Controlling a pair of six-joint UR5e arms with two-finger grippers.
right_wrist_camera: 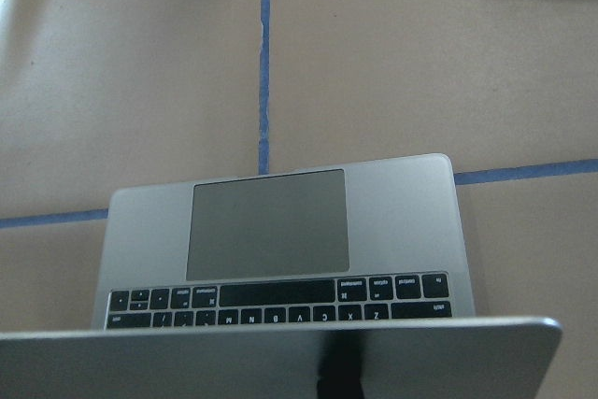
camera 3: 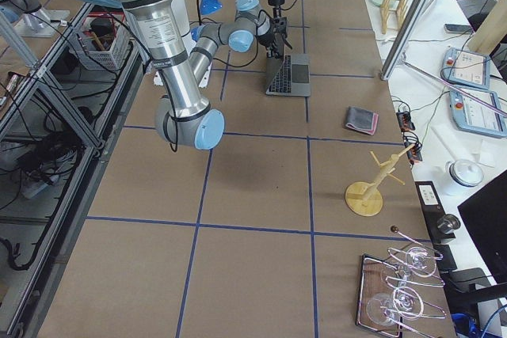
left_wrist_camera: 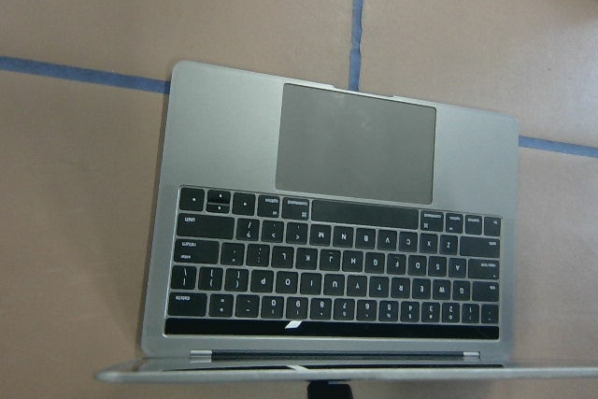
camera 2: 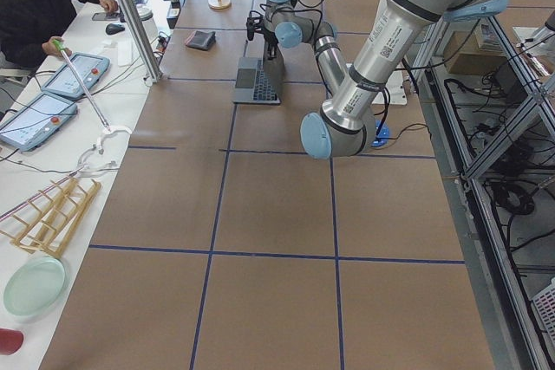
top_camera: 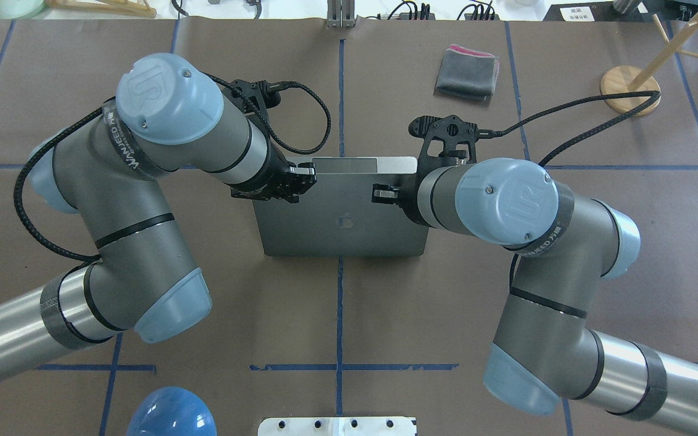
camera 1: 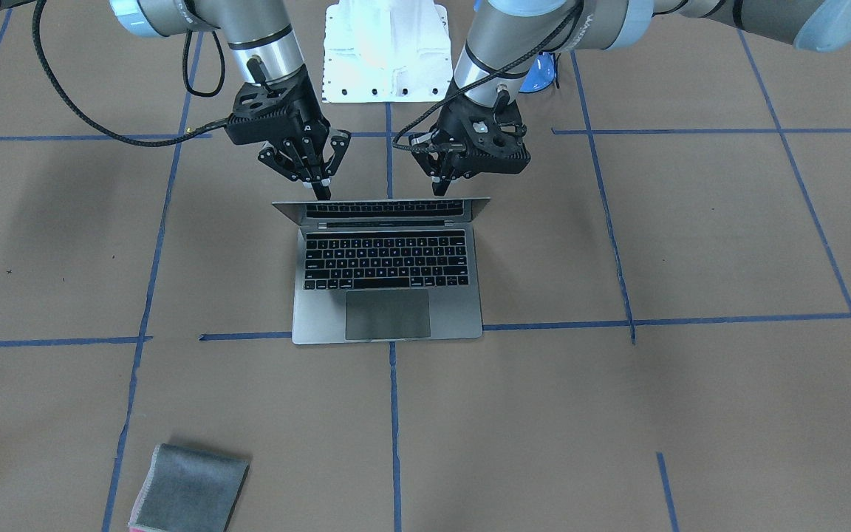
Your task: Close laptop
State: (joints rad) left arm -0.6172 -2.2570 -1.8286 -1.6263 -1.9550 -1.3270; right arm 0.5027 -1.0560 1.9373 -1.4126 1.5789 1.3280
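Laptop [camera 1: 388, 295]: table centre, lid tipped forward over the keyboard, partly open.
Right gripper [camera 1: 322, 193]: fingers pinched together, empty, tips at the lid's top edge.
Left gripper [camera 1: 440, 191]: likewise, further along the same edge.
Room: folded grey cloth [camera 1: 189, 488] lies well apart.
Hidden: screen face; whether the tips touch the lid.

- You have a grey folded cloth with a pink edge [camera 1: 189, 488] lying on your side of the brown paper-covered table with blue tape lines [camera 1: 691, 236].
- A wooden peg stand on a round base [top_camera: 629, 82] stands near that cloth, apart from it.
- A blue dome-shaped object [top_camera: 170, 413] sits at the far edge from you.
- A pale green round plate [camera 2: 35, 285] rests on your white side bench.
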